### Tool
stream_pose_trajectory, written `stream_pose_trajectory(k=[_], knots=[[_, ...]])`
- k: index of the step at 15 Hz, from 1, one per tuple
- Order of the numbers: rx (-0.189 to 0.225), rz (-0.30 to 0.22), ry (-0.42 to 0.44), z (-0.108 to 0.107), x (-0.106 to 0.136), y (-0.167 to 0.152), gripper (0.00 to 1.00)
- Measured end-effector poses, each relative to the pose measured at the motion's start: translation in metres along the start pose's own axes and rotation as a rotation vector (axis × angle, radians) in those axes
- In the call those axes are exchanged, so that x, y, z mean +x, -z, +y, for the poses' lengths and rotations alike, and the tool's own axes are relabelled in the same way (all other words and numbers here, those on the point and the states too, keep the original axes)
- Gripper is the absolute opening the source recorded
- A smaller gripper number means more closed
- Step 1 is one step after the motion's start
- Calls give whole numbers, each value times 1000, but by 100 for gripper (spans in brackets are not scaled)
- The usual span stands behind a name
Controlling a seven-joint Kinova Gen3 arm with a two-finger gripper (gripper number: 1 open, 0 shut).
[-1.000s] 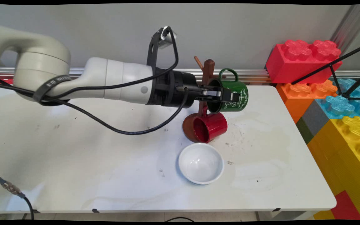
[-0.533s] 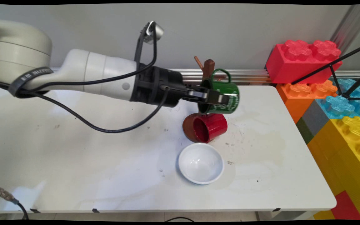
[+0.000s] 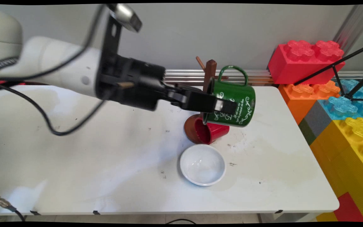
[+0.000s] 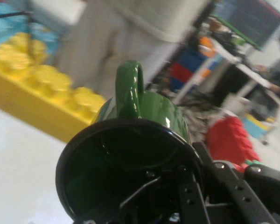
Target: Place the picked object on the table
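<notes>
White tabletop stretches below while the gripper clamps the green mug's rim, holding it sideways in the air, mouth toward the arm and handle up, just beside the wooden rack, above the red mug and white bowl.

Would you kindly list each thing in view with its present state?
tool: shut on the green mug's rim.
green mug: held off the table, on its side, handle up.
red mug: hanging on its side low on the rack.
mug rack: upright on its brown base.
white bowl: upright on the table, empty.
</notes>
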Motion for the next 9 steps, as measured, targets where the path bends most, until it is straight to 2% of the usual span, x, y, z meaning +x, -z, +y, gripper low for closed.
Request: stream_pose_trajectory(k=[2,3,5,9], knots=[[-33,-21,-52,11,7,15,0],[-36,-39,-78,14,11,22,0],[-5,-78,-113,12,17,35,0],[104,-147,-165,-11,27,63,0]])
